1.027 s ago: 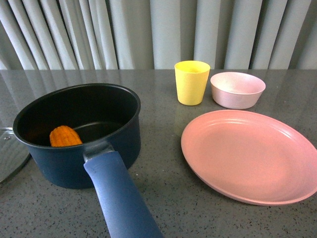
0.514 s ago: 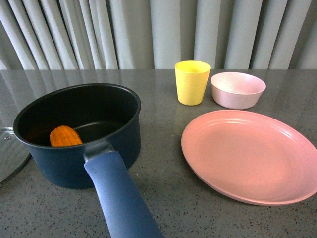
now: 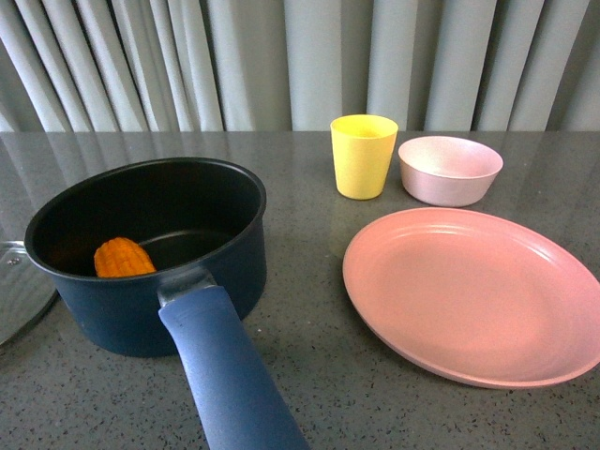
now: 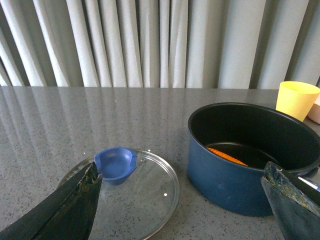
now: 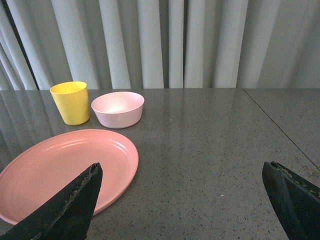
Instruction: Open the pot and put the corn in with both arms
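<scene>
Nothing moved since earlier frame. Left gripper (image 4: 182,200) spread wide, empty, above glass lid (image 4: 135,192) lying beside pot (image 4: 250,160); corn (image 4: 227,156) inside pot, beyond fingertips. Right gripper (image 5: 182,200) spread wide, empty; pink plate (image 5: 60,170) near, yellow cup (image 5: 71,102), pink bowl (image 5: 118,108) farther

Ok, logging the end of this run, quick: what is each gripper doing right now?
Left gripper: open, holding nothing, above the lid beside the pot.
Right gripper: open, empty, over the table.
</scene>
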`<move>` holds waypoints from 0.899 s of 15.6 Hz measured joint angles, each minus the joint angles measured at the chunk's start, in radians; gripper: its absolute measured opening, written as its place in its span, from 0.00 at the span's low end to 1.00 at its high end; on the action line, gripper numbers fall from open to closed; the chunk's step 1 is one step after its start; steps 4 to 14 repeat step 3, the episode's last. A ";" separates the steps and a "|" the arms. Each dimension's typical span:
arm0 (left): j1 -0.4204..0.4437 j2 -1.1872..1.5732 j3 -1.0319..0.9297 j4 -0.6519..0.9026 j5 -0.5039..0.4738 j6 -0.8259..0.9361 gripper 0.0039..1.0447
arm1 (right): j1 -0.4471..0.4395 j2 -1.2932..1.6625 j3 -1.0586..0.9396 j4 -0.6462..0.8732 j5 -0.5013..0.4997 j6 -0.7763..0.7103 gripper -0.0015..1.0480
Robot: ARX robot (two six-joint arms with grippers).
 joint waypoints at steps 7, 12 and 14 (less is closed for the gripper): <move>0.000 0.000 0.000 0.000 0.000 0.000 0.94 | 0.000 0.000 0.000 0.000 0.000 0.000 0.94; 0.000 0.000 0.000 0.000 0.000 0.000 0.94 | 0.000 0.000 0.000 0.000 0.000 0.000 0.94; 0.000 0.000 0.000 0.000 0.000 0.000 0.94 | 0.000 0.000 0.000 0.000 0.000 0.000 0.94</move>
